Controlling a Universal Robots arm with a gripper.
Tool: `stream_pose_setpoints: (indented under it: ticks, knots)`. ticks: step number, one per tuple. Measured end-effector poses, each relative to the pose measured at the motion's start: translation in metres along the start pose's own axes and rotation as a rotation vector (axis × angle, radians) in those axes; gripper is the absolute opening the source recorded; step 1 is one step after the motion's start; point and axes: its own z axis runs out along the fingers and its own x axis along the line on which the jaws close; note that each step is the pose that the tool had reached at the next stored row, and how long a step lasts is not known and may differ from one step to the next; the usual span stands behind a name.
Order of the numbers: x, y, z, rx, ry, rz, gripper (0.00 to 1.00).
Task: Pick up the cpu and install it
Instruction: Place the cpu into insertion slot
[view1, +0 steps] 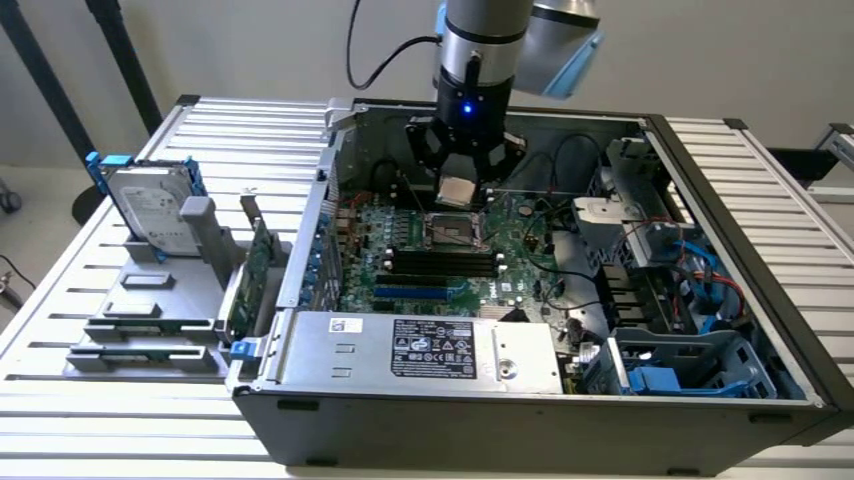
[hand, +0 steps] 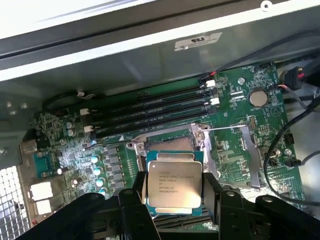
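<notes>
**Work surface.** The table (view1: 127, 420) is a light, slatted metal top. An open case (view1: 534, 425) lies on it with its interior facing up. On the exterior view's left of the case, a grey holder (view1: 147, 330) carries a drive (view1: 150, 205) with blue rails, standing on edge. A green card (view1: 254, 275) stands upright between the holder and the case.

**Room.** A plain pale wall (view1: 254, 45) runs behind the table. Dark poles (view1: 40, 70) cross the upper corner on the exterior view's left. A black cable (view1: 358, 45) loops down beside the arm.

**Case interior.** A green board (view1: 514, 270) covers the floor of the case. It carries an open socket (hand: 172, 144) with black memory slots (hand: 150, 112) beside it. A grey power unit (view1: 427, 350) lies along the near wall.

**Tool.** The gripper (view1: 459, 190) hangs inside the case above the socket. Its black fingers (hand: 215, 192) are closed partway and clamp two opposite edges of the cpu (hand: 174, 186).

**Task item.** The cpu is held clear of the board, silver lid up, roughly level. It sits over the socket and is not seated.
</notes>
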Motion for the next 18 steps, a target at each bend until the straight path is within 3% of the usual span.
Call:
stream_pose_setpoints:
  ticks: [18]
  knots:
    - [0.0, -0.001, 0.0112, -0.0111, -0.0292, 0.326, 0.54]
